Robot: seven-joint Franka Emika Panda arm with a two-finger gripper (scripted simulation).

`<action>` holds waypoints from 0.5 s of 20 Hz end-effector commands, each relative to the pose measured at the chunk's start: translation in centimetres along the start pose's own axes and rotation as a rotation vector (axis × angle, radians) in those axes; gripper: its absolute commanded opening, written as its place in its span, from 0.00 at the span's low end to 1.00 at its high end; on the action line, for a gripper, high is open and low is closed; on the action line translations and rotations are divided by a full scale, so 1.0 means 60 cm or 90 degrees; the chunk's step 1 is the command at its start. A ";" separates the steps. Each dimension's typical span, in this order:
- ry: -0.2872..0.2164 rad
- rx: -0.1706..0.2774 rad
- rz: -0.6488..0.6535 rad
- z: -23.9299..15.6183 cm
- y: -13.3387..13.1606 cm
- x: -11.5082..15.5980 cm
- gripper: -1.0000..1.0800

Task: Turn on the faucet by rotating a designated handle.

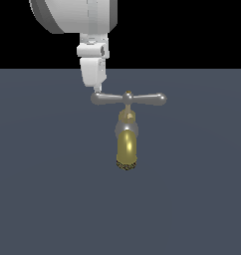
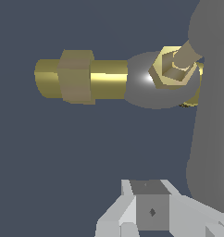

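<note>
The faucet (image 1: 127,144) stands in mid-scene, its brass-gold spout curving down to a dark speckled rim. Across its top lies the handle (image 1: 142,98), a silver-grey crossbar with a small brass knob at its centre. My gripper (image 1: 97,89) hangs from above, its tip right at the bar's end on the exterior view's left, and it looks to be touching. In the wrist view, the faucet's brass body (image 2: 107,78) and the handle (image 2: 208,115) lie past my gripper (image 2: 151,213). The fingers sit together with nothing between them.
A flat dark blue-grey floor (image 1: 43,199) surrounds the faucet. The large white arm (image 1: 72,15) comes down from above on the exterior view's left.
</note>
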State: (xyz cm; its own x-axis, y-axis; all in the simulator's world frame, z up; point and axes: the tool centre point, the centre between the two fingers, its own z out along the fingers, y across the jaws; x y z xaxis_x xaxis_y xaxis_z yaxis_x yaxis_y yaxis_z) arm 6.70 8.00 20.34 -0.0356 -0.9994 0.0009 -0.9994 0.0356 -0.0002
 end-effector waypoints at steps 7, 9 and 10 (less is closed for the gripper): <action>0.000 0.000 0.034 0.014 -0.018 0.012 0.00; 0.000 0.000 0.031 0.012 -0.016 0.011 0.00; 0.000 0.000 0.029 0.011 -0.015 0.010 0.00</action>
State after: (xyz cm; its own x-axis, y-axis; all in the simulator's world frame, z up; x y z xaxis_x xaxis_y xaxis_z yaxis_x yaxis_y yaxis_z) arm 7.62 7.29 19.57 -0.0837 -0.9965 0.0007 -0.9965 0.0837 0.0007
